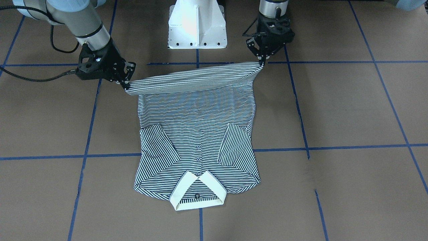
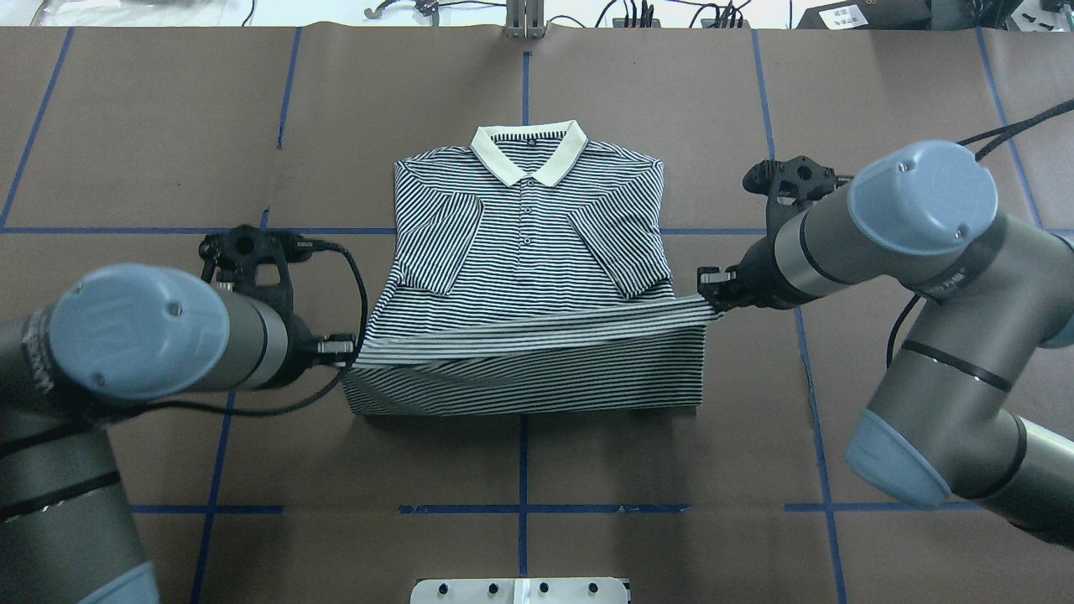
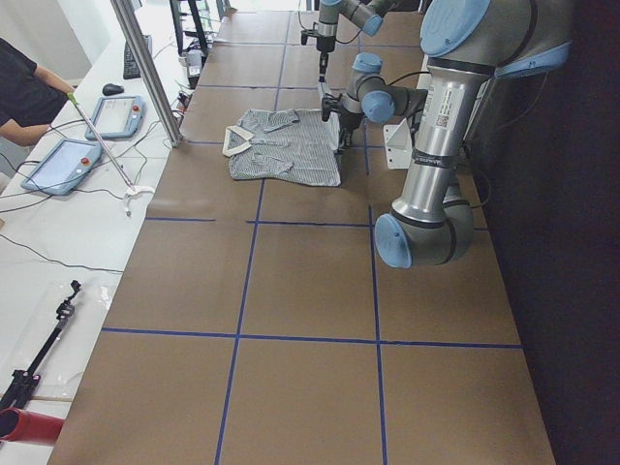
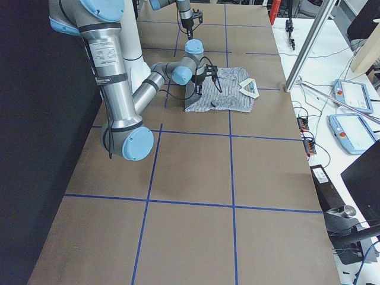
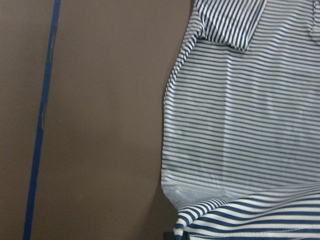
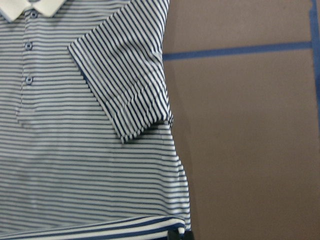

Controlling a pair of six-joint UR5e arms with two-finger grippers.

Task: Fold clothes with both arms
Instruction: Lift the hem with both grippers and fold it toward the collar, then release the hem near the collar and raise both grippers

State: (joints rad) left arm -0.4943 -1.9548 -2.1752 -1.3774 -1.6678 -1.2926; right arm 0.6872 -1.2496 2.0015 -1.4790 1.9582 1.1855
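Observation:
The clothes are one navy-and-white striped polo shirt [image 2: 529,243] lying face up on the brown table, white collar [image 2: 529,153] away from the robot, both sleeves folded inward. Its hem is lifted off the table as a taut band across the lower body. My left gripper [image 2: 347,351] is shut on the hem's left corner, and my right gripper [image 2: 711,299] is shut on the right corner, a little farther forward. From the front, the left gripper [image 1: 263,62] pinches from above and the right gripper [image 1: 127,85] comes in at a slant. The lifted hem [image 5: 250,220] fills the left wrist view's bottom right corner.
The white pedestal base [image 1: 197,26] stands behind the shirt on the robot's side. Blue tape lines [image 2: 523,508] grid the brown table cover. A side bench with tablets [image 3: 114,114], a metal post [image 3: 145,68] and a person's arm [image 3: 29,97] lies beyond the table's far edge.

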